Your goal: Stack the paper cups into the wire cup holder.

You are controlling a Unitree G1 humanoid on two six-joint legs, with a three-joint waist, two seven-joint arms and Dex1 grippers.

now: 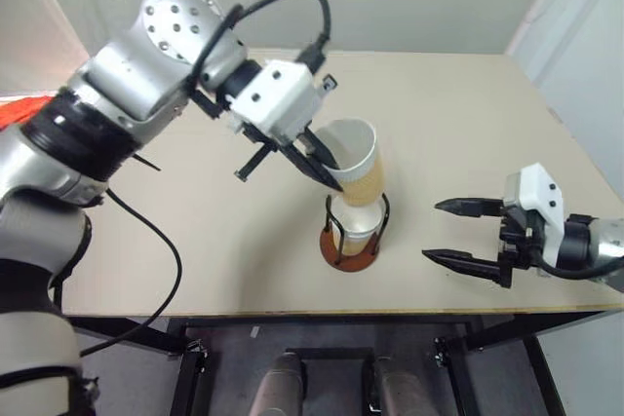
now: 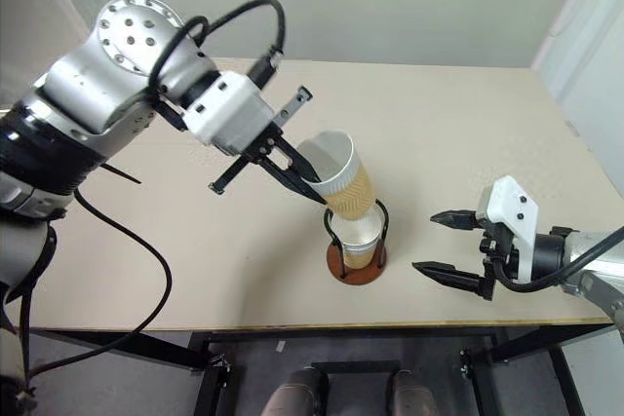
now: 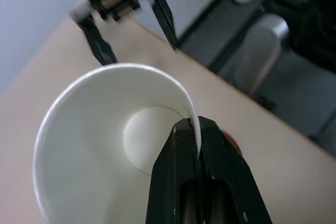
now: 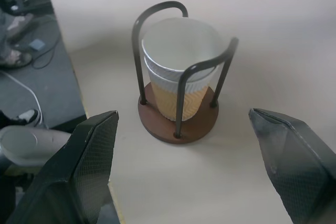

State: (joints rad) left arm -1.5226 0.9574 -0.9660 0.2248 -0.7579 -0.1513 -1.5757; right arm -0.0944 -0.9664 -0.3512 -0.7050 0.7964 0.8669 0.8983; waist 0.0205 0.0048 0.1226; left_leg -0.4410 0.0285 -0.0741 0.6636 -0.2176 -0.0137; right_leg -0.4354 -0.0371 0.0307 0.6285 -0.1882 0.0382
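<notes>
- Three paper cups appear on or above the table (image 1: 468,124): two nested cups (image 4: 176,51) stand upright in the wire cup holder (image 4: 178,121), and a third cup (image 1: 356,168) is held in the air directly above them.
- Long axis of the held cup: tilted, with its open mouth facing up and toward the robot's left and its narrow bottom aimed down into the mouth of the nested pair, just at the top of the wire loops.
- Long axis of the nested cups: vertical, mouths up, inside the black wire loops on the round reddish-brown base.
- Left gripper (image 1: 322,158): fingers pressed together on the rim of the held cup, one finger inside the wall and one outside; the cup hangs beyond and below the fingertips, on the robot's right side of that gripper.
- Right gripper (image 1: 450,231): fingers spread wide and empty, pointing toward the holder from the robot's right, near it but apart, well above the table.
- Left wrist view: shows the white interior and round bottom of the held cup (image 3: 121,145) and the pinched rim between the black fingers (image 3: 181,182); the right gripper shows beyond the cup.
- Right wrist view: shows the two stacked white rims and the ribbed yellow-orange wall of the lower cup.
</notes>
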